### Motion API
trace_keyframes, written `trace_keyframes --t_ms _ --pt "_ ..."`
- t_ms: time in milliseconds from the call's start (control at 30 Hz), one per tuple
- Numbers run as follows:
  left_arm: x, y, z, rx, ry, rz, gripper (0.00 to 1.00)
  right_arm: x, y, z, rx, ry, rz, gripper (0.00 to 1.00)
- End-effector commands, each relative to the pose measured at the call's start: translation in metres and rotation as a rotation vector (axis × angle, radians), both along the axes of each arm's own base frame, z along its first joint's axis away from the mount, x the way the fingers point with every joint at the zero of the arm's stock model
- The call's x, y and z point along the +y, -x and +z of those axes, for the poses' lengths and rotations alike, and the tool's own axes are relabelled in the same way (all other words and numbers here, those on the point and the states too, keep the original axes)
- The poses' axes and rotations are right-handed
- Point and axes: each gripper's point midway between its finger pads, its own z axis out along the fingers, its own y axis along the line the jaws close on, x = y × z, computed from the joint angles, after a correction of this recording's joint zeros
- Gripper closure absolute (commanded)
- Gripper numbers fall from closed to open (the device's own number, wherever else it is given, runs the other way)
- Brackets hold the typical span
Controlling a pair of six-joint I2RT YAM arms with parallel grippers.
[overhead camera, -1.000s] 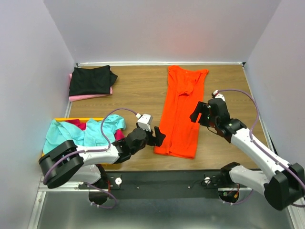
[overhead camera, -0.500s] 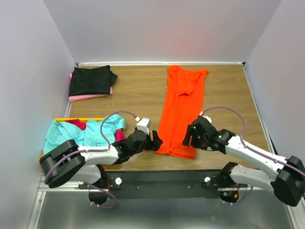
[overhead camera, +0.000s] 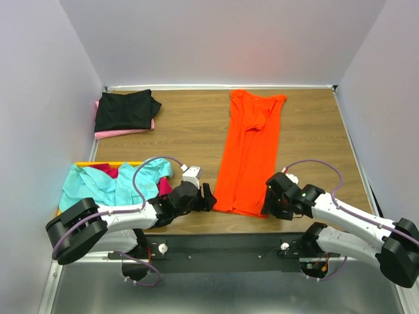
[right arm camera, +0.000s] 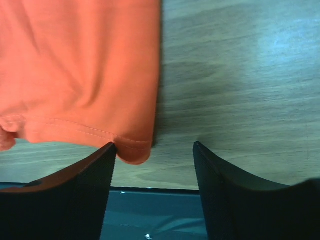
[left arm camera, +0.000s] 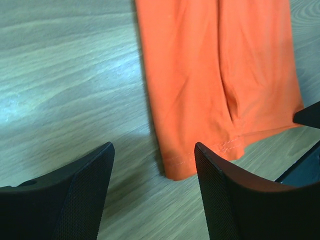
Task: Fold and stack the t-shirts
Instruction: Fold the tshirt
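The orange t-shirt (overhead camera: 252,147) lies folded lengthwise in a long strip on the wooden table, hem toward me. My left gripper (overhead camera: 209,197) is open, low at the hem's near-left corner (left arm camera: 175,167), which lies between its fingers. My right gripper (overhead camera: 267,204) is open at the hem's near-right corner (right arm camera: 135,150), close to its left finger. A black t-shirt (overhead camera: 124,109) lies on a pale pink one (overhead camera: 111,133) at the far left. Teal (overhead camera: 111,183) and magenta (overhead camera: 162,186) shirts lie heaped at the near left.
A yellow tray (overhead camera: 91,163) edge shows under the teal heap. The table's near edge and dark rail (right arm camera: 150,210) lie just behind the right gripper. Grey walls enclose the table on three sides.
Both grippers moved toward me and down to the orange shirt's hem corners; the right arm swung from mid-shirt to the near-right corner. The shirt has not moved.
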Motion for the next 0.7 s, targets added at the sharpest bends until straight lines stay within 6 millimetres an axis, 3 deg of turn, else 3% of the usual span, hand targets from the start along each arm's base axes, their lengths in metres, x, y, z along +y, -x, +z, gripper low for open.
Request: trace_keyframes --t_ms 0,133,467,633,667 --pt "0.008 0.003 -0.008 0.031 -0.015 0.027 0.28 -0.01 0.009 -0.007 0.024 0.033 -0.027 0.32" --pt "0.006 0.003 -0.013 0.043 -0.028 0.023 0.31 -0.008 0.008 -0.011 0.021 0.021 -0.026 0.39" --pt "0.004 0.006 -0.015 0.053 -0.03 0.005 0.36 0.0 0.014 -0.024 0.046 -0.021 -0.004 0.69" --pt "0.002 0.009 -0.019 0.066 -0.041 -0.011 0.39 0.0 0.014 -0.026 0.045 -0.025 -0.005 0.97" --pt "0.002 0.01 -0.021 0.07 -0.045 -0.011 0.39 0.0 0.013 -0.026 0.044 -0.024 -0.005 0.99"
